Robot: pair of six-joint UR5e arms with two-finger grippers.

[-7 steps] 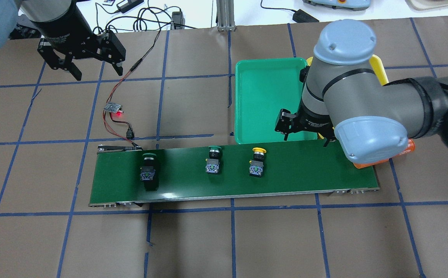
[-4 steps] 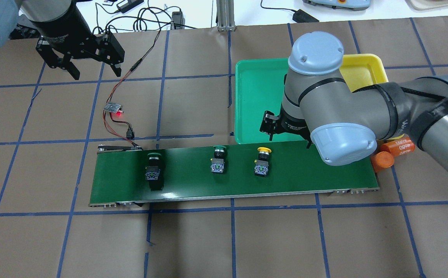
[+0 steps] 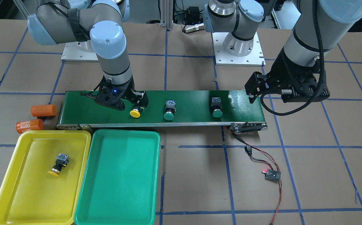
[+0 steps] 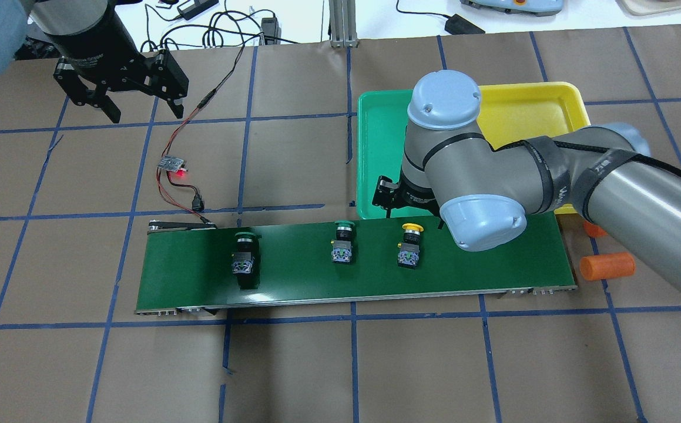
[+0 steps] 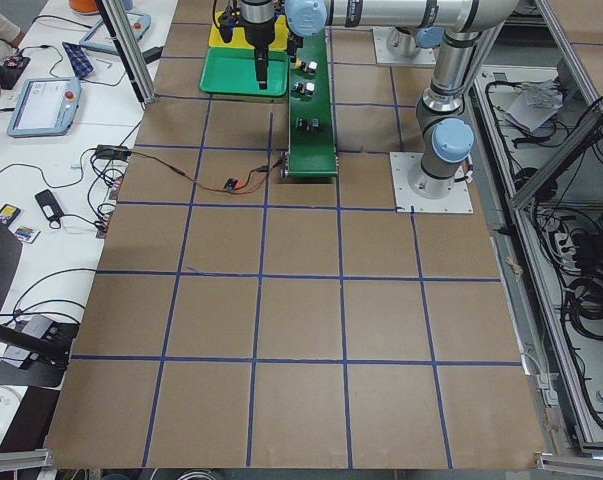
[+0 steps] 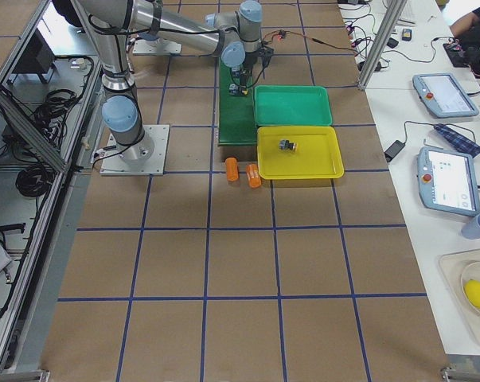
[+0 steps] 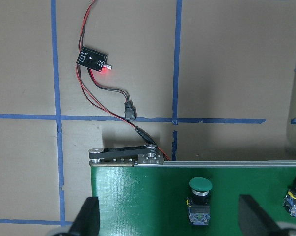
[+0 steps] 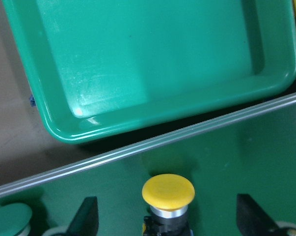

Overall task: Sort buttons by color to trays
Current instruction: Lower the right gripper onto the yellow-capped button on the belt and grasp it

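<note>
Trays lie nearest in the front-facing view: the yellow tray (image 3: pixel 27 193) at seven o'clock carries one yellow button (image 3: pixel 59 164), the green tray (image 3: pixel 118 181) touching it at six. Beyond, on the conveyor belt (image 3: pixel 193 106), a second yellow button (image 3: pixel 134 113) and two green buttons (image 3: pixel 169 112) lie capped toward the trays. The right gripper (image 8: pixel 166 199), spread wide and empty, is coming down above that second yellow button. It looks light, rigid and slick-domed; pinch the square body. Farther, at two o'clock, the left gripper (image 4: pixel 143 108) hovers over the counter (image 3: pixel 309 140), open, holding nothing.
</note>
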